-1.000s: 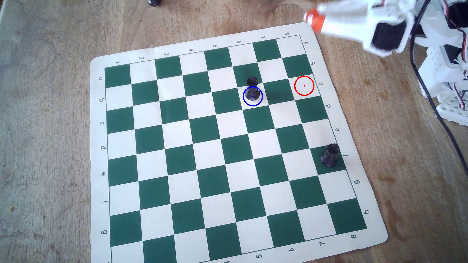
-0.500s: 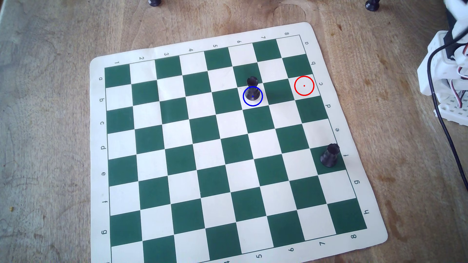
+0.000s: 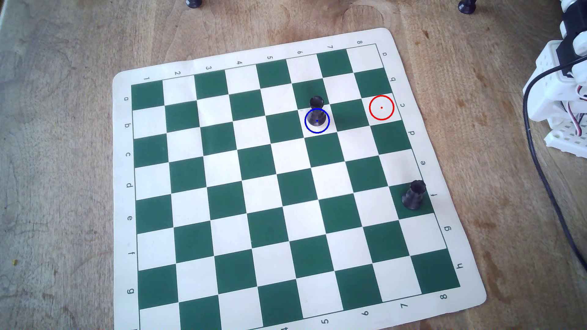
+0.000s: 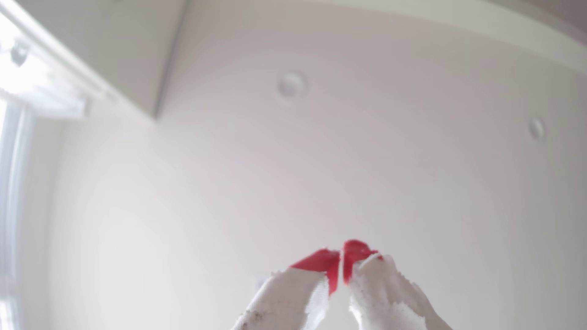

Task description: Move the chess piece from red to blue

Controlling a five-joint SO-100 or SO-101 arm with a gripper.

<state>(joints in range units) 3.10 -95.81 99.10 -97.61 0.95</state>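
Observation:
In the overhead view a black rook, the chess piece [image 3: 317, 111], stands upright with its base inside the blue circle [image 3: 328, 125] on a white square. The red circle [image 3: 381, 108] lies two squares to the right on a white square, with nothing in it. My gripper [image 4: 340, 254] shows only in the wrist view: white fingers with red tips pressed together, pointing up at a ceiling, holding nothing. Only the arm's white base [image 3: 559, 95] shows at the right edge of the overhead view.
A second black rook [image 3: 413, 195] stands near the right edge of the green-and-white board [image 3: 286, 196]. Two dark pieces [image 3: 193, 3] [image 3: 466, 6] sit on the wooden table at the top edge. A black cable [image 3: 540, 171] runs down the right side.
One second ago the gripper reached in over the board's top right corner; it has since pulled back out of the overhead view. Both rooks stay where they were.

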